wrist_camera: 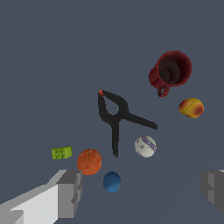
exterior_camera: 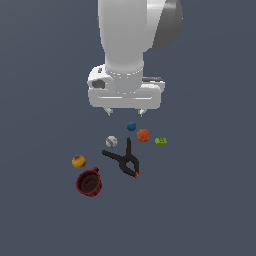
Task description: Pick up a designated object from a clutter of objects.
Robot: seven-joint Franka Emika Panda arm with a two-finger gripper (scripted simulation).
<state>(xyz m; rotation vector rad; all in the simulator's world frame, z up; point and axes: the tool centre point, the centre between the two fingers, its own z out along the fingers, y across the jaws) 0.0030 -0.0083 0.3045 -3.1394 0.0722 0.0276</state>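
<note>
Exterior view: your gripper (exterior_camera: 125,112) hangs at upper centre, fingers spread, holding nothing. Your target, the yellow-and-red ball (exterior_camera: 78,161), sits at middle left on the table (exterior_camera: 210,200), just above the dark red mug (exterior_camera: 89,182), apart from it. It is round: no long axis, no heading to report. The black clamp (exterior_camera: 123,160) lies at centre.

Wrist view: the target ball (wrist_camera: 191,107) is at right, beside the mug (wrist_camera: 171,71). The green block (wrist_camera: 61,152) shows dark marks, unreadable.
</note>
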